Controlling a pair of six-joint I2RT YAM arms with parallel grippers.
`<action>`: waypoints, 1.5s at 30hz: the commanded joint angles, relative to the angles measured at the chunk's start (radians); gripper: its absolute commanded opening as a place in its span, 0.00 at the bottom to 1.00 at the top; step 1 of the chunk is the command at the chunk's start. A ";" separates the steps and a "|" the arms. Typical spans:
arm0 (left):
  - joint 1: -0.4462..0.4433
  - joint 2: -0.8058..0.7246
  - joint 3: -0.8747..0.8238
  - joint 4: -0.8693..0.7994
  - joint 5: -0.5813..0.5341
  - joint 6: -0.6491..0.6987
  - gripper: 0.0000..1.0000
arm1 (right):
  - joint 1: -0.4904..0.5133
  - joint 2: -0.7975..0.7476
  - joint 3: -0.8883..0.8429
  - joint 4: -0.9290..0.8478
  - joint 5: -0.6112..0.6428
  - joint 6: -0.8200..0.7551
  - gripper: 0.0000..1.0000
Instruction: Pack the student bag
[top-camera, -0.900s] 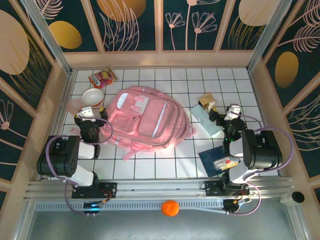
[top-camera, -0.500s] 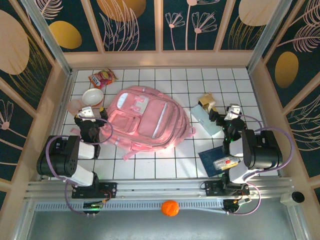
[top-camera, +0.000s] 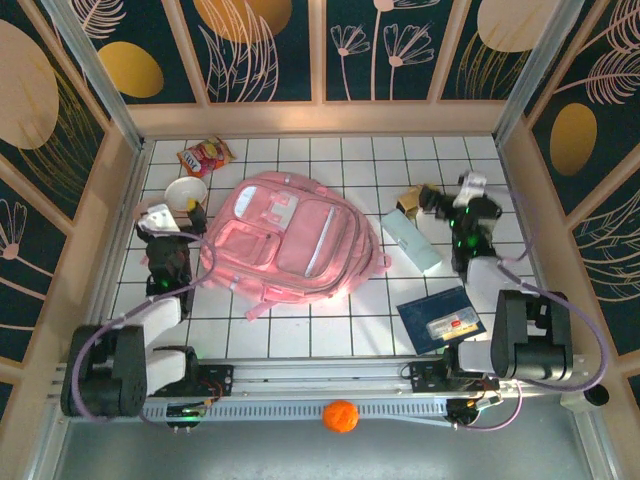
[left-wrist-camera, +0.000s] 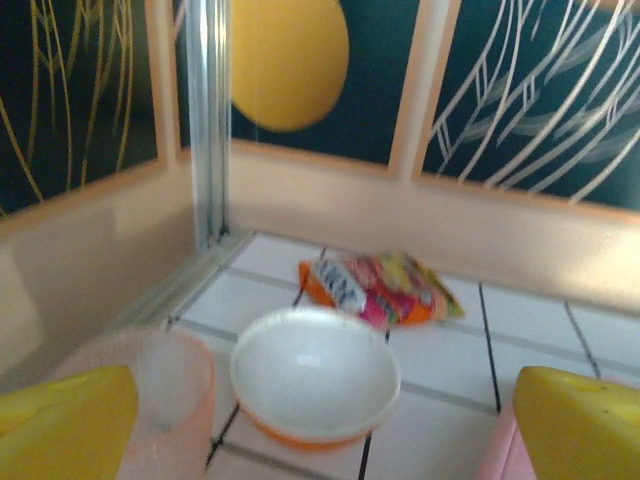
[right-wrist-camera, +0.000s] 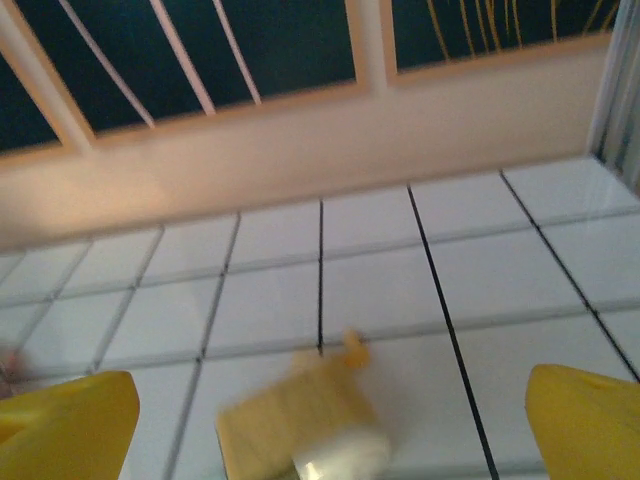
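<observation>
- The student bag (top-camera: 290, 240) is lying flat in the middle of the bench (top-camera: 330, 310).
- The left hand (top-camera: 178, 212) is hanging wide open by the white bowl (top-camera: 186, 191), at the left.
- The right hand (top-camera: 455, 200) is hanging wide open near the small tan box (top-camera: 412, 205), at the right.
- I think they are lining up for a first pick. Next, each hand is going to need to drop down and close.

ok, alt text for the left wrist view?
A white bowl with an orange outside sits on the tiled table, centred between the yellow fingers of the open left end effector. A bright snack packet lies behind it, a frosted pink cup stands at its left, and the edge of the pink backpack shows bottom right.
</observation>
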 joint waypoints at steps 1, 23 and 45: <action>-0.002 -0.099 0.111 -0.328 0.069 -0.169 0.86 | 0.017 0.014 0.246 -0.545 -0.061 0.141 0.99; -0.075 -0.105 0.047 -0.853 0.489 -0.558 0.42 | 0.554 0.340 0.310 -0.555 -0.151 0.416 0.77; -0.086 0.597 0.654 -0.728 0.478 -0.425 0.48 | 0.959 0.299 0.213 -0.286 0.092 0.822 0.77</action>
